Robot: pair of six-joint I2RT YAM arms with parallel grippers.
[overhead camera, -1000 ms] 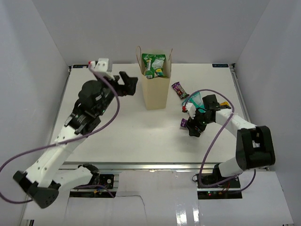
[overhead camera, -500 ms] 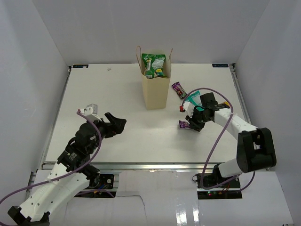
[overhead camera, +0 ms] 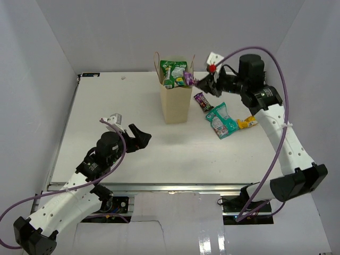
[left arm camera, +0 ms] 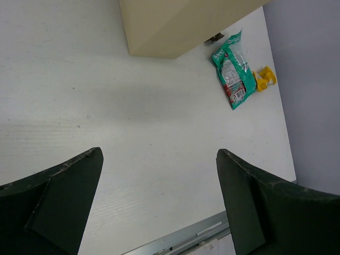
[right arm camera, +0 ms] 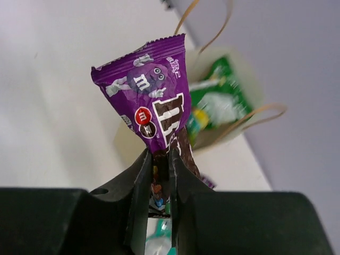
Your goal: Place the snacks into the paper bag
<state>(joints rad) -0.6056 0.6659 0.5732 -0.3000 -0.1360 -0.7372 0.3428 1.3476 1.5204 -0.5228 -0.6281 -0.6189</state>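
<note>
Left gripper (overhead camera: 137,139) is hovering over the near-left part of the table (overhead camera: 106,101) with its jaws spread wide and nothing between them; it is pointing toward the paper bag (overhead camera: 175,106), which is standing well apart from it. That paper bag is standing upright near the middle of the table's far half, its mouth open and its loop handles rising from the rim. A green-white bag (overhead camera: 174,73) is sitting inside and showing in the opening. At the right rim of the bag's mouth, the right gripper (overhead camera: 198,83) is pinching a purple candy packet (overhead camera: 188,79) by one end, jaws pressed tightly on the wrapper. The packet is projecting beyond the fingertips toward the bag; in the wrist view it is lying in line with the open mouth. Just right of the bag's base, a second purple candy bar (overhead camera: 202,101) is lying flat on the table. Farther right, a pink-teal bag (overhead camera: 222,120) is lying flat, and a small yellow packet (overhead camera: 247,122) is lying just beside its right edge.
</note>
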